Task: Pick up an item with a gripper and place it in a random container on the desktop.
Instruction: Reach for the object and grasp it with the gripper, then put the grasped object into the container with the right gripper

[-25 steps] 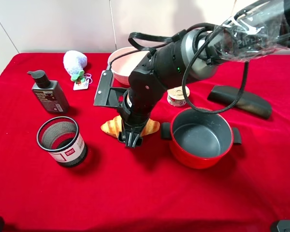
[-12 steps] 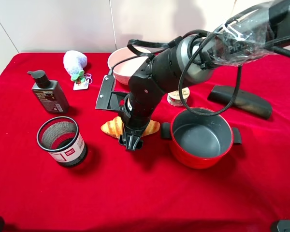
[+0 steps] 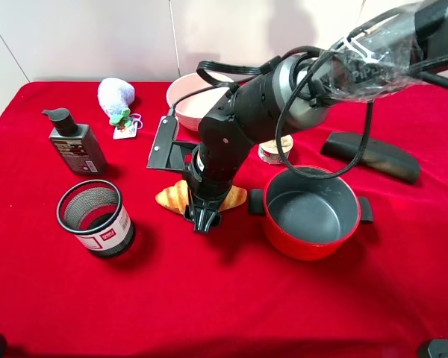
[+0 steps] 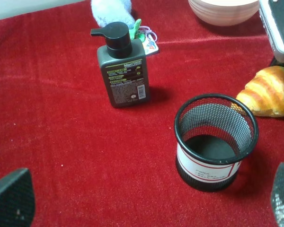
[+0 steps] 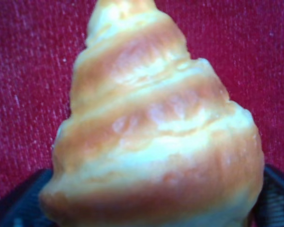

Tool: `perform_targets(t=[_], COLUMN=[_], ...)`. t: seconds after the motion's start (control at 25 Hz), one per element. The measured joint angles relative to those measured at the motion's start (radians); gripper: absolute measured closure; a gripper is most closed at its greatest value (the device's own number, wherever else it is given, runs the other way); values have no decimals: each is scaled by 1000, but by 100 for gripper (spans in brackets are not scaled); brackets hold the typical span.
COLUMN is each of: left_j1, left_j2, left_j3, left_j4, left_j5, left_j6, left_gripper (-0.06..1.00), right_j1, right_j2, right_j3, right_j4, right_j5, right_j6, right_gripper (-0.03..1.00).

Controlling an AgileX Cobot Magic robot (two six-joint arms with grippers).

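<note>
The golden-brown croissant [image 3: 172, 195] lies on the red desktop [image 3: 209, 298], left of the red pot [image 3: 311, 246]. My right gripper [image 3: 201, 218] reaches down over its middle, so only its two ends show. In the right wrist view the croissant [image 5: 151, 142] fills the frame, and the black fingers [image 5: 19, 203] press against both its sides. The pot is empty, with a dark grey inside. My left gripper [image 4: 146, 203] is open and empty, low near the front left; it looks at the croissant's end [image 4: 270, 92].
A black mesh cup [image 3: 97, 218] stands front left of the croissant, also in the left wrist view [image 4: 215, 137]. A dark pump bottle [image 3: 76, 145], a blue plush [image 3: 116, 95], a pink bowl [image 3: 187, 108], a tin can [image 3: 272, 153] and a black bar [image 3: 369, 155] stand further back.
My right arm sank a little onto the croissant and then held still. The gripper tip looks narrower now. The croissant has not left the cloth.
</note>
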Motion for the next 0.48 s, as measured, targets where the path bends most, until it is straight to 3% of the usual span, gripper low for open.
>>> perform_targets(t=[0.08,0.48], left_j1=[0,0], left_j2=[0,0], left_j3=[0,0], left_j4=[0,0], left_j5=[0,0], left_j6=[0,0], left_gripper=[-4,-4], right_j1=[0,0], right_j2=[0,0], right_j3=[0,0], right_j4=[0,0], right_j5=[-1,-1], right_j6=[0,0], right_gripper=[49,49])
